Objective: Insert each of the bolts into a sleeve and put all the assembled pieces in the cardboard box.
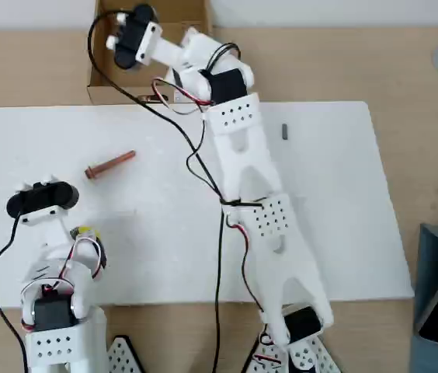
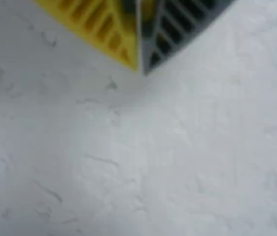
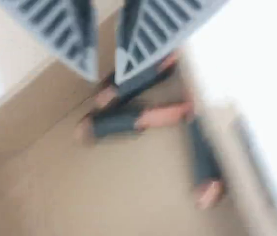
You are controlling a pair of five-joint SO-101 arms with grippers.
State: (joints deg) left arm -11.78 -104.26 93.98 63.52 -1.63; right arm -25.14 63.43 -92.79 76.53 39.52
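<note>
Where a white mat (image 1: 343, 233) covers the table (image 1: 33, 70): one bolt (image 1: 110, 165), one sleeve (image 1: 285, 131). Box (image 3: 30, 123): three assembled pieces (image 3: 128, 120); right gripper (image 3: 106, 73) above, slightly parted, empty. Left gripper (image 2: 139, 66) closed over the mat.

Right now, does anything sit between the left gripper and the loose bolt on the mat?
Nothing visible does. The left gripper is over bare white mat, and in the high view the stretch of mat from that arm to the bolt carries nothing.

White left arm (image 1: 54, 343) and right arm (image 1: 255, 167), perforated plates, black motors, black-red cables; ribbed yellow-grey left gripper (image 2: 139, 67).
</note>
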